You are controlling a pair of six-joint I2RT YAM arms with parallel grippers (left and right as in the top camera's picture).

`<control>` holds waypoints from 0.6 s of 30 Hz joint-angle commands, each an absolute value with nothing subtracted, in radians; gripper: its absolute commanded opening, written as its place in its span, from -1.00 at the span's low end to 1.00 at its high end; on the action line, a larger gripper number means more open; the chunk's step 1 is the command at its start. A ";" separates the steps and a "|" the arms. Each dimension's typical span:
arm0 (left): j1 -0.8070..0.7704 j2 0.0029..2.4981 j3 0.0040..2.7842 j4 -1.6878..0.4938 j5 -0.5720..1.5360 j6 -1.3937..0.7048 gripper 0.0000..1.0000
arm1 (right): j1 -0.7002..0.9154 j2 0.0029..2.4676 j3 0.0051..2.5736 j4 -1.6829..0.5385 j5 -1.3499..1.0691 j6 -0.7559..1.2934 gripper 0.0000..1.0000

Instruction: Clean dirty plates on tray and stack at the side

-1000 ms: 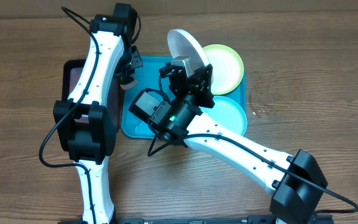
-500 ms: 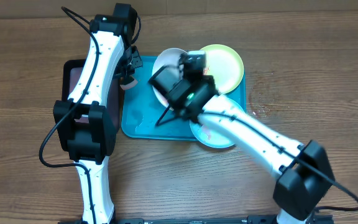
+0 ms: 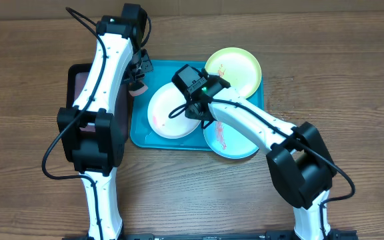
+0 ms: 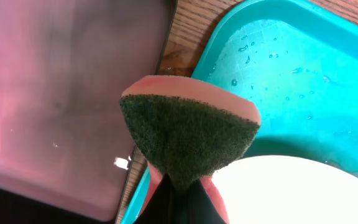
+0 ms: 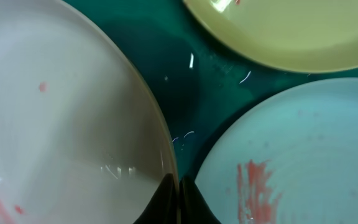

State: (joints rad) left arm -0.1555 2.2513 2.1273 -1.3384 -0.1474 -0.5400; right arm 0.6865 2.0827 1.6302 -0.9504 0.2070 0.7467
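Wood-grain tabletop (image 3: 325,80) carries the turquoise tray (image 3: 145,133) at its middle, with a smaller black-rimmed tray (image 3: 79,83), pinkish inside, just beside it on the left. All three plates sit on the turquoise tray. The white plate (image 3: 169,117) lies flat on the left half, the yellow-green plate (image 3: 239,67) fills the far right corner, and the light blue plate (image 3: 235,143) lies at the near right, overhanging the rim. Each shows red-orange smears.

The right gripper (image 5: 179,198) reaches in over the tray's centre. In its wrist view, its fingers are pinched almost together on the white plate's right edge, between that plate and the blue one.

The left gripper (image 4: 178,202) hangs above the tray's far left corner, clamped on a pink sponge (image 4: 188,134) with its green scouring face towards the wrist camera. Water droplets dot the tray floor there.
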 commanded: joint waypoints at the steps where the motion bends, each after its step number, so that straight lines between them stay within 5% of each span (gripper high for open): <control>1: -0.156 2.255 2.153 -1.338 -0.160 -0.516 -0.92 | 0.678 2.092 1.631 -0.942 0.133 0.746 -0.73; 7: -0.156 2.255 2.153 -1.336 -0.160 -0.516 -0.92 | 0.676 2.093 1.631 -0.876 0.079 0.464 0.02; 12: -0.156 2.255 2.153 -1.337 -0.160 -0.516 -0.92 | 0.625 2.093 1.631 -0.778 -0.050 0.167 0.04; 18: -0.156 2.255 2.153 -1.338 -0.160 -0.516 -0.92 | 0.517 2.098 1.631 -0.736 -0.149 0.089 0.05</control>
